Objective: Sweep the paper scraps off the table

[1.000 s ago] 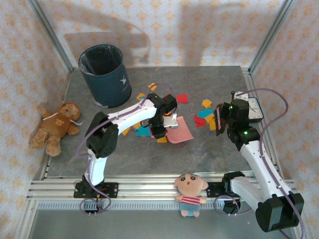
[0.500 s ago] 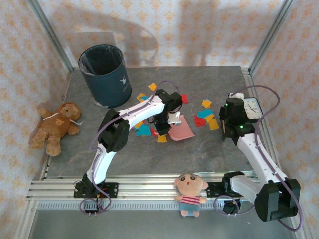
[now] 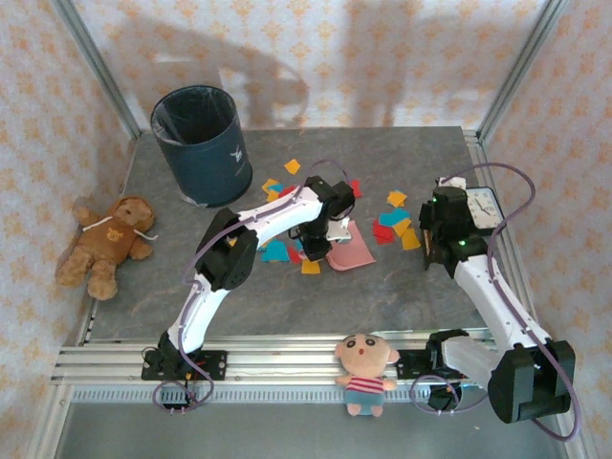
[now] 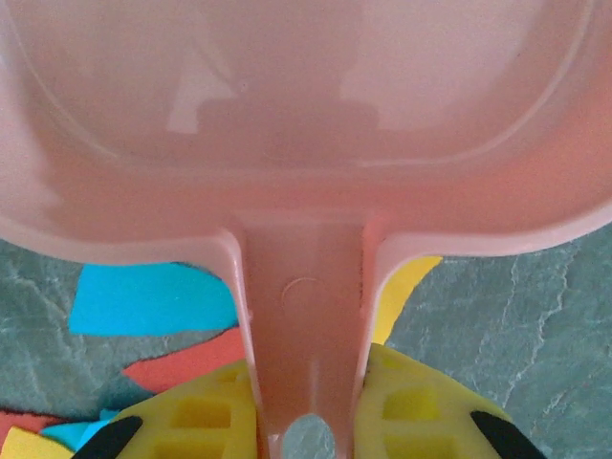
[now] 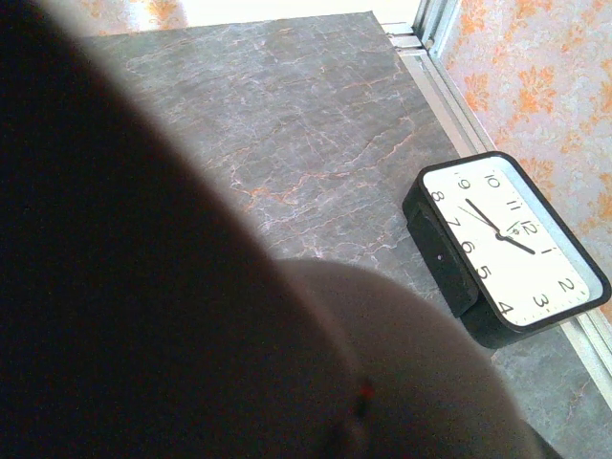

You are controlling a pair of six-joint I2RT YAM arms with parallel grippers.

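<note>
A: How's the left gripper [image 3: 316, 247]?
B: Clamped on the handle of the pink dustpan [image 3: 350, 251]. Wrist cam: yellow fingers [image 4: 206, 416] either side of the handle, pressed against it. Pan lies on the table [image 3: 287, 306], approx ctr, tray to the right of the gripper.
A: And the paper scraps [image 3: 275, 251]?
B: Two bunches. 1st is just left of the pan, round the left gripper: blue, red, orange & yellow pcs. In the wrist cam, blue, red & yellow ones poke out from under the pan's back edge beside the handle. One orange bit lies just on the near side of the gripper. A few more are further off, toward the dark bin [image 3: 201, 143] at far left. 2nd bunch sits btwn the pan & the right gripper [image 3: 428, 247], same colours.
A: Right gripper?
B: Jaws closed. Whether they hold anything, can't tell: its wrist cam has a dark blur close to the lens. It's just right of the 2nd bunch, near the clock [image 3: 485, 206], which lies by the right rail.
A: Anything else?
B: Teddy [image 3: 105, 244] at the table's left edge, doll [image 3: 363, 371] on the near rail btwn the arm bases.
</note>
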